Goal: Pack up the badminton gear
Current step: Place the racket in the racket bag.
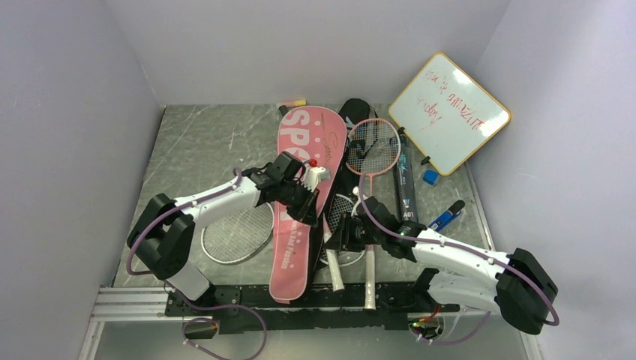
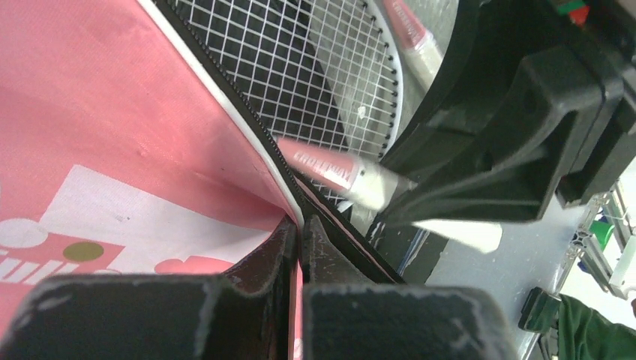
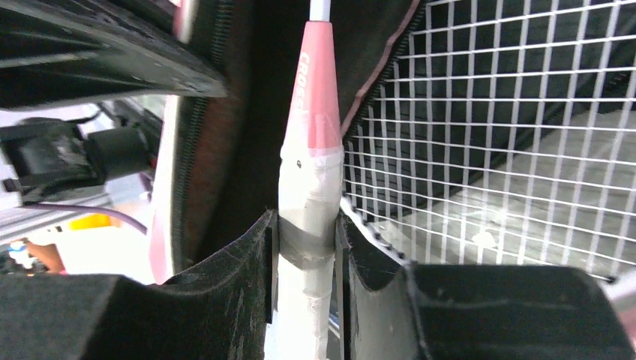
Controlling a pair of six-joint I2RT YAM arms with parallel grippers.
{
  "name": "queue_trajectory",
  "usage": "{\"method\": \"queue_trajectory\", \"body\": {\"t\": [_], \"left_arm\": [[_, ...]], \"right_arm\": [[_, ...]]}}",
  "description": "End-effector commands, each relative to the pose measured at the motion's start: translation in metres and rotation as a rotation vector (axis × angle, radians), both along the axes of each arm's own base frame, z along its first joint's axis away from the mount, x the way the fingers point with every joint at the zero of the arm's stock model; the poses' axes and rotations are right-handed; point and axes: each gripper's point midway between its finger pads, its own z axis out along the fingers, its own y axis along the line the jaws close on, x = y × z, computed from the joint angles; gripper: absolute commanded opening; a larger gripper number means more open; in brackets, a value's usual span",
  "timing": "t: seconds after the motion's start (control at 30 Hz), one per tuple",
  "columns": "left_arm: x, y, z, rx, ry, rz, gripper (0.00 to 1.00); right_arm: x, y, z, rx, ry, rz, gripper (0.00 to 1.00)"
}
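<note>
The pink "SPORT" cover (image 1: pixel 304 150) lies lengthwise mid-table. My left gripper (image 1: pixel 306 212) is shut on its zipped right edge (image 2: pixel 255 127), which it holds lifted; the fingers (image 2: pixel 270 255) pinch the pink fabric. My right gripper (image 1: pixel 341 234) is shut on the white-taped handle (image 3: pixel 307 217) of a racket (image 1: pixel 341 214) whose head lies at the cover's opening; its pink cone (image 3: pixel 319 90) points into the gap. A pink-framed racket (image 1: pixel 373 146) lies on the black cover (image 1: pixel 354 112). A white-framed racket (image 1: pixel 238 234) lies at the left. The dark tube (image 1: pixel 406 187) lies at the right.
The wood-framed whiteboard (image 1: pixel 448 112) leans in the back right corner. A small marker (image 1: pixel 291 106) lies at the back wall. A blue pen-like object (image 1: pixel 444 217) and a small blue block (image 1: pixel 430 177) lie at the right. Grey walls enclose the table on three sides.
</note>
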Motion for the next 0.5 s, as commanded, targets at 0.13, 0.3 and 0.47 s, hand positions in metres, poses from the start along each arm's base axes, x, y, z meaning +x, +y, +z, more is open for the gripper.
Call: {"method": "queue_trajectory", "body": {"t": [0.13,0.3,0.47], "left_arm": [[-0.021,-0.037,0.05,-0.218,0.029,-0.02,0.05],[-0.03,-0.05,0.08,-0.329,0.033,-0.032,0.05],[-0.038,-0.058,0.119,-0.473,0.038,-0.047,0.05]], "right_arm": [[0.02,0.044,0.065,0.291,-0.085,-0.043,0.18],[0.024,0.042,0.074,0.325,-0.113,-0.1,0.13],[0.028,0.034,0.084,0.361,-0.131,-0.165,0.07]]}}
